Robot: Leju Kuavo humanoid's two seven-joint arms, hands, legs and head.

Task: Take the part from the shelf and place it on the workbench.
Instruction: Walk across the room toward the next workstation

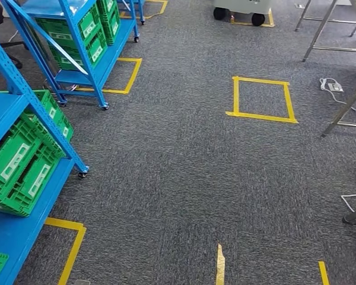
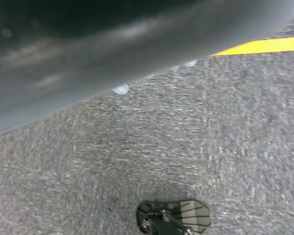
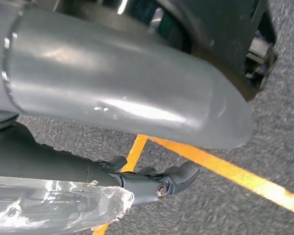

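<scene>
Blue shelf [image 1: 15, 101] with green crates [image 1: 21, 166] at left; right robot hand [image 3: 153, 178] hangs over carpet [image 1: 180, 172], dark fingers [image 3: 182, 174] extended, holding nothing; left robot hand: state indeterminate.

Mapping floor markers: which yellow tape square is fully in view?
The yellow tape square on open carpet, right of centre; the others beside the blue shelves show partial outlines.

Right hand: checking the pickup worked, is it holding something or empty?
Apparently empty: crinkled clear plastic lies against the right hand's dark fingers; it is the hand's own wrap.
</scene>
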